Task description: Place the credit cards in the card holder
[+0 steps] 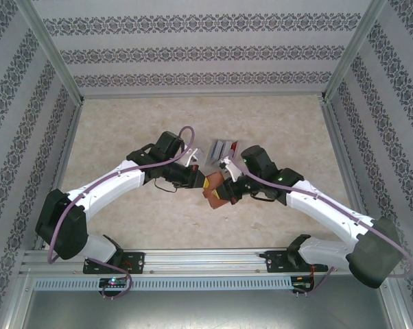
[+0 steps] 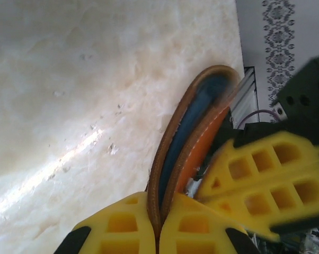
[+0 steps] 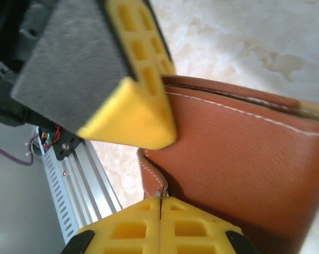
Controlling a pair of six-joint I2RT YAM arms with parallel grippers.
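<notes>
Surface [image 1: 124, 123]: pale beige, marbled, with a glossy glare streak in the left wrist view. Standing in a rack on it near the centre, toward the far side, is a small cluster of credit cards [image 1: 222, 149], grey and red, set close together; overlap unclear. Aluminium rail [image 1: 206, 264] runs along the near edge.

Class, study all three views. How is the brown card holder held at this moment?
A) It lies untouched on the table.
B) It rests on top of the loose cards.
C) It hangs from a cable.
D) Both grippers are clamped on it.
D: the left gripper pinches one edge of the card holder, and the right gripper is shut on its stitched leather flap.
</notes>
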